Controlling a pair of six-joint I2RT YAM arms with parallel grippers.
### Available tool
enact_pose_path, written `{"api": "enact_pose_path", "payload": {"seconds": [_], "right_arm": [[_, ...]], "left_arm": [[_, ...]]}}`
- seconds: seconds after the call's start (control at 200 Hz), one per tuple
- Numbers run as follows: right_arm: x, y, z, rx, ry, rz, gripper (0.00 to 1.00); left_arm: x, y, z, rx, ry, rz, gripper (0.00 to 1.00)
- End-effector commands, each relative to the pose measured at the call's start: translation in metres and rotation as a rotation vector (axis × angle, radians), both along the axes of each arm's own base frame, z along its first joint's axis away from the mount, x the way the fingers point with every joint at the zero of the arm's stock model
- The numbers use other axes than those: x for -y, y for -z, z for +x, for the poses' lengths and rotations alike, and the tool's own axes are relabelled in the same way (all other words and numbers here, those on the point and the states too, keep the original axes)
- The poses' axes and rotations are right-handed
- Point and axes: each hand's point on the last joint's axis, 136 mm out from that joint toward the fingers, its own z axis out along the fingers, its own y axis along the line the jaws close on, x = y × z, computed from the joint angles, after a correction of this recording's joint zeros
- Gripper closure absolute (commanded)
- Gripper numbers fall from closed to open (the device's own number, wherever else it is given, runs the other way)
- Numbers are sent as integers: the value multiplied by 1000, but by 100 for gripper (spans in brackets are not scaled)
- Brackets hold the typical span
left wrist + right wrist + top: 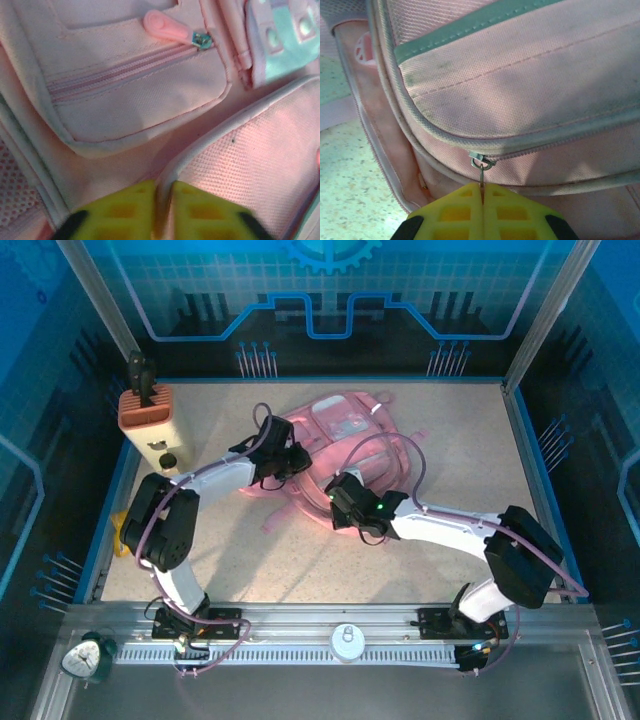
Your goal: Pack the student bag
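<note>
Yellow-tipped right end effector [482,192], pinched shut on thin metal zip pull [482,176] of large soft pink fabric backpack [530,95] lying just ahead; likely light, floppy, best taken by pulls or piped seams [225,126]; left end effector [164,190] narrowly parted astride one seam.

Our left arm [215,478] and right arm [445,527] wear white shells between black joints, lilac cables [424,478] looping alongside. Our left hand [164,200] and right hand [483,197] have yellow grid-moulded fingers [445,212], black-cornered.

Soft pink student bag [345,425], lying flat
</note>
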Motion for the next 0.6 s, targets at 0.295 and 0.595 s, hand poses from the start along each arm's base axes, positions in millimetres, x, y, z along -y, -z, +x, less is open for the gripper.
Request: {"api": "enact_pose_path", "payload": {"seconds": [0.295, 0.595], "right_arm": [[2, 20, -22, -97, -27, -29, 100], [2, 18, -20, -76, -34, -41, 100]], "left_arm": [[30, -2, -69, -48, -122, -282, 45], [66, 5, -64, -39, -118, -295, 58]]}}
